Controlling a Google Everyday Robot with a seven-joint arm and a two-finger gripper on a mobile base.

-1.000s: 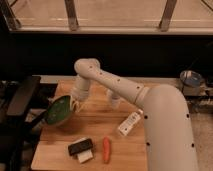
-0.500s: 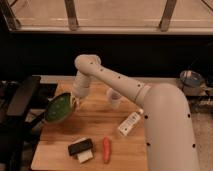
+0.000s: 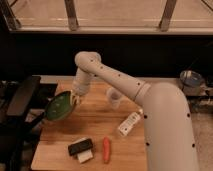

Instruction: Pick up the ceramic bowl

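Camera view: gripper (image 3: pixel 75 98) at end of white arm (image 3: pixel 107 75), above left part of wooden board (image 3: pixel 97 122), fingers clamped on right rim of ceramic bowl (image 3: pixel 59 106). Bowl tilted, lifted off board, hanging over board's left edge, just left of and below gripper. Clear plastic cup (image 3: pixel 114 98) on board, right of gripper, apart from bowl. White bottle (image 3: pixel 129 123) lying near board's right edge. Carrot (image 3: pixel 106 149) and dark sponge (image 3: pixel 81 148) at board's front, well apart from bowl.

A clear cup (image 3: pixel 114 97), white bottle (image 3: pixel 128 123), carrot (image 3: pixel 106 149) and dark sponge (image 3: pixel 81 148) lie on the wooden board (image 3: pixel 95 122).
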